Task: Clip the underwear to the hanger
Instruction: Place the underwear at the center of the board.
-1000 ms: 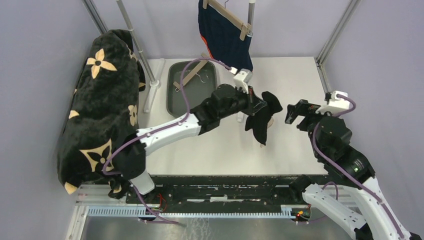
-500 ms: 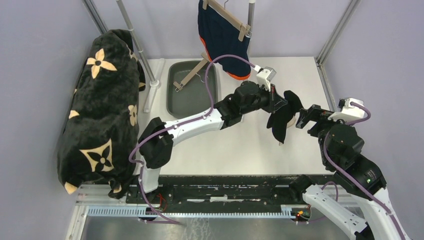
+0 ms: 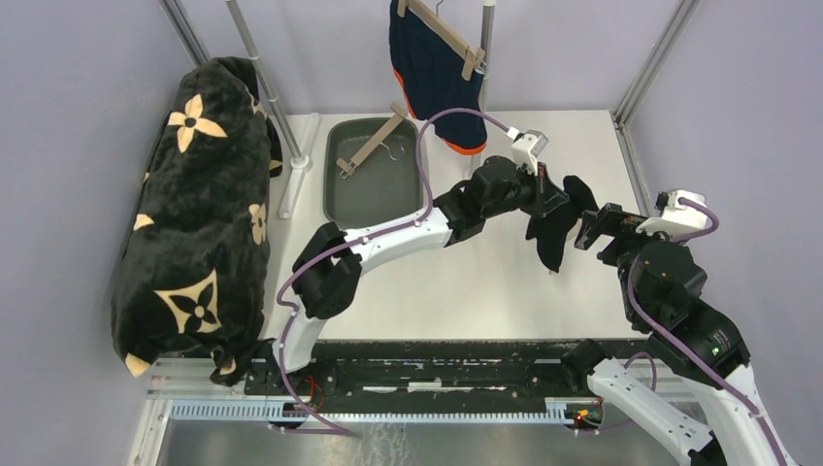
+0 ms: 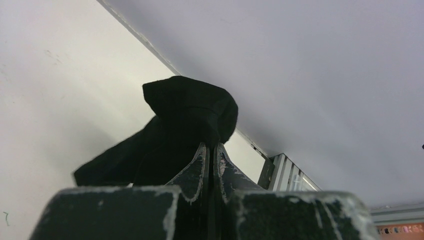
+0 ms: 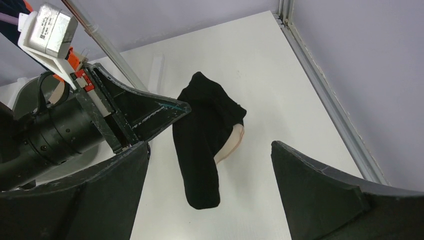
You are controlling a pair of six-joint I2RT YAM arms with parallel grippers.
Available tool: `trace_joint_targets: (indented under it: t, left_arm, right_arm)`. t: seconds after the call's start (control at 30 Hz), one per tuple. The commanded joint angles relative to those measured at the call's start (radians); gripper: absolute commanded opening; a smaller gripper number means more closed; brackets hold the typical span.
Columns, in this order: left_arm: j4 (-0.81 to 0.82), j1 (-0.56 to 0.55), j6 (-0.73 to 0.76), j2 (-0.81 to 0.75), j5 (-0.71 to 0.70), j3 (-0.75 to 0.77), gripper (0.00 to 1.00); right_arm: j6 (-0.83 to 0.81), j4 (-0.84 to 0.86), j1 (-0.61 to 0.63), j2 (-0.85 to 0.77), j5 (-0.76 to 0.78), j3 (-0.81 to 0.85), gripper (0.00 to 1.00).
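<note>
My left gripper (image 3: 551, 201) is shut on a black pair of underwear (image 3: 557, 225), which hangs from it above the table at the right. In the left wrist view the closed fingertips (image 4: 202, 156) pinch the dark cloth (image 4: 187, 115). My right gripper (image 3: 594, 231) is open just right of the cloth, not touching it; in the right wrist view the underwear (image 5: 202, 140) hangs between and beyond its spread fingers (image 5: 310, 175). A wooden clip hanger (image 3: 369, 146) lies in the grey tray (image 3: 342, 199) at the back.
A navy garment (image 3: 434, 73) is clipped to another wooden hanger (image 3: 444, 32) on the back rail. A black plush blanket with tan flowers (image 3: 194, 209) drapes over the left rack. Metal frame posts (image 3: 648, 68) stand at the back right.
My left arm has carried the underwear further right, towards my right gripper, and the navy garment has slipped free of it. My right arm has shifted slightly right and stayed open.
</note>
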Motion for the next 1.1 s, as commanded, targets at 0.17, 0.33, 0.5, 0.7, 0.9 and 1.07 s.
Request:
trace_joint_targets:
  t: [0.17, 0.33, 0.5, 0.7, 0.9, 1.07]
  left_arm:
    - [0.108, 0.073, -0.17, -0.205, -0.105, -0.447, 0.47]
    - [0.216, 0.139, -0.237, -0.36, -0.13, -0.687, 0.69]
    - [0.155, 0.152, -0.17, -0.477, -0.174, -0.723, 0.71]
    - [0.093, 0.166, -0.108, -0.609, -0.245, -0.785, 0.74]
    - [0.068, 0.219, -0.093, -0.72, -0.248, -0.855, 0.76]
    - [0.074, 0.236, -0.093, -0.735, -0.23, -0.875, 0.76]
  right_arm:
    - [-0.005, 0.012, -0.003, 0.061, -0.018, 0.013, 1.0]
    - [0.023, 0.008, -0.003, 0.19, -0.068, 0.018, 1.0]
    - [0.073, -0.044, -0.002, 0.38, -0.139, 0.033, 1.0]
    - [0.137, -0.011, -0.104, 0.498, -0.255, -0.087, 1.0]
    - [0.134, 0.099, -0.281, 0.52, -0.456, -0.193, 1.0]
    - [0.137, 0.15, -0.335, 0.606, -0.546, -0.219, 1.0]
